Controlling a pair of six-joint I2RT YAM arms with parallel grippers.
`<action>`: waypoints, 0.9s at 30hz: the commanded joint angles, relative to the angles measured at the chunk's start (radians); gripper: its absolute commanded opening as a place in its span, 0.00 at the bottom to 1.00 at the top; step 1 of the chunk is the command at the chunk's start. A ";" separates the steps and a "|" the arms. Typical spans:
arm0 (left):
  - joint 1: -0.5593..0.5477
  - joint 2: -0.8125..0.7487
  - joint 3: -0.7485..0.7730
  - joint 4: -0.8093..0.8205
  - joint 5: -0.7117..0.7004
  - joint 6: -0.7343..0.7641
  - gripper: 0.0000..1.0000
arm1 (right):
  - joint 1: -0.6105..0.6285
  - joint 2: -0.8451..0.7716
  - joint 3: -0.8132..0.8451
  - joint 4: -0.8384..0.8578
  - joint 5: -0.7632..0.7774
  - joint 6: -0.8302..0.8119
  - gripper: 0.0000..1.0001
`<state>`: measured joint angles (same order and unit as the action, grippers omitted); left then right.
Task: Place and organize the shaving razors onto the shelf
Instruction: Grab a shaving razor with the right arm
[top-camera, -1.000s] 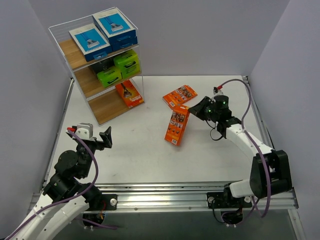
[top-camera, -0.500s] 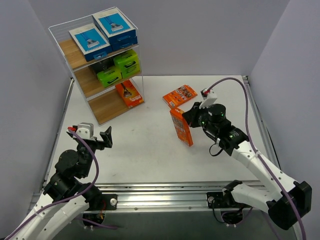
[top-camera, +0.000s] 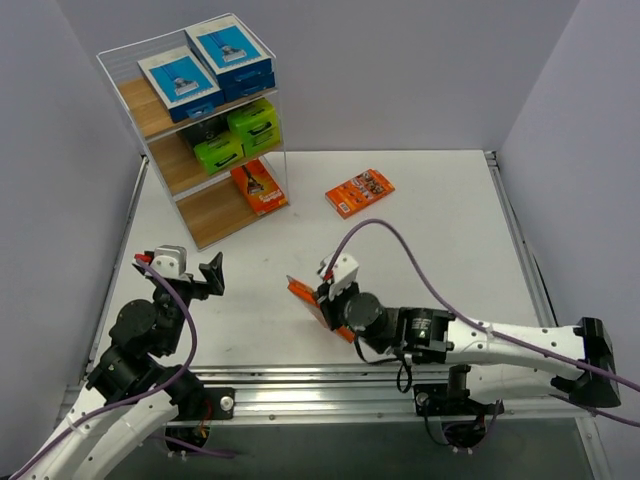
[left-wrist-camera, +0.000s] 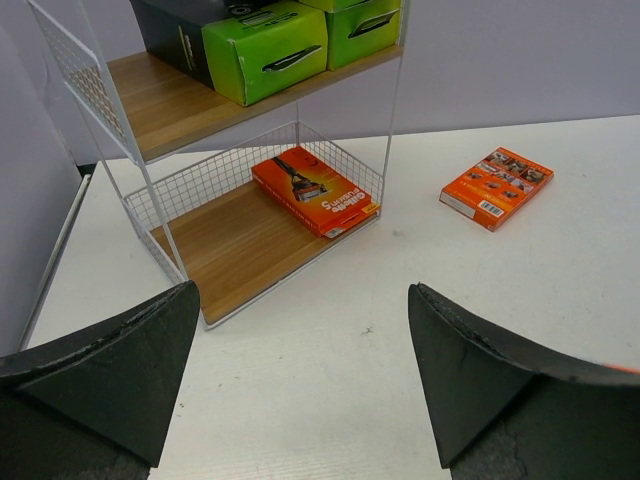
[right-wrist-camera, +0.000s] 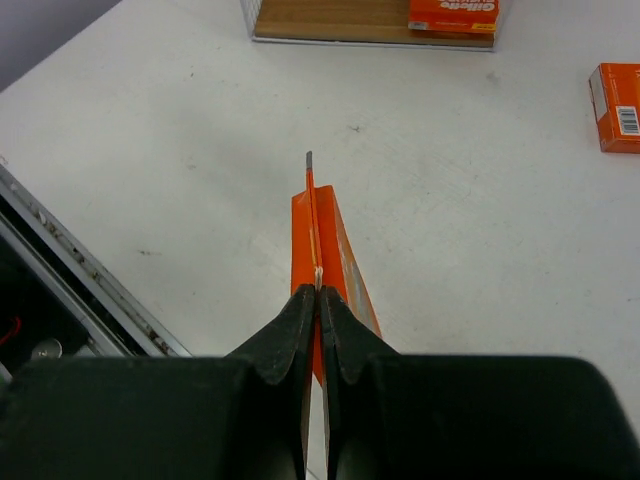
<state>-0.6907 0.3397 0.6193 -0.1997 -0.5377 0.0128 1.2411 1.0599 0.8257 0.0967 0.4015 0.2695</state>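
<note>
My right gripper (top-camera: 325, 298) (right-wrist-camera: 319, 290) is shut on the thin edge of an orange razor pack (top-camera: 304, 297) (right-wrist-camera: 336, 235), holding it edge-up above the table's near middle. A second orange pack (top-camera: 360, 192) (left-wrist-camera: 497, 186) (right-wrist-camera: 618, 92) lies flat on the table at the back. The shelf (top-camera: 210, 215) (left-wrist-camera: 240, 240) stands at the back left. It carries blue-and-white packs (top-camera: 180, 80) on top, green-ended packs (top-camera: 218, 152) (left-wrist-camera: 265, 50) on the middle board and one orange pack (top-camera: 259, 187) (left-wrist-camera: 315, 191) at the bottom. My left gripper (top-camera: 180, 272) (left-wrist-camera: 302, 300) is open and holds nothing, at the near left, facing the shelf.
An aluminium rail (top-camera: 330, 385) (right-wrist-camera: 80, 290) runs along the table's near edge, close under the held pack. Grey walls close in the table on the left, back and right. The left half of the shelf's bottom board is bare wood.
My right arm has swung from the back right to the near middle, carrying the orange pack away from the one left lying there. The left arm has not moved.
</note>
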 joint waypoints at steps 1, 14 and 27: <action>0.007 -0.010 0.019 0.023 -0.010 0.006 0.94 | 0.154 0.058 0.009 0.052 0.296 -0.036 0.00; 0.007 -0.013 0.022 0.019 -0.016 0.006 0.94 | 0.313 0.273 0.036 0.097 0.333 -0.021 0.00; 0.007 -0.015 0.020 0.019 -0.013 0.004 0.94 | 0.359 0.364 0.004 0.153 0.292 0.068 0.45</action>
<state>-0.6903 0.3305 0.6193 -0.1997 -0.5449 0.0128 1.5932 1.4425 0.8452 0.2256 0.6613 0.3046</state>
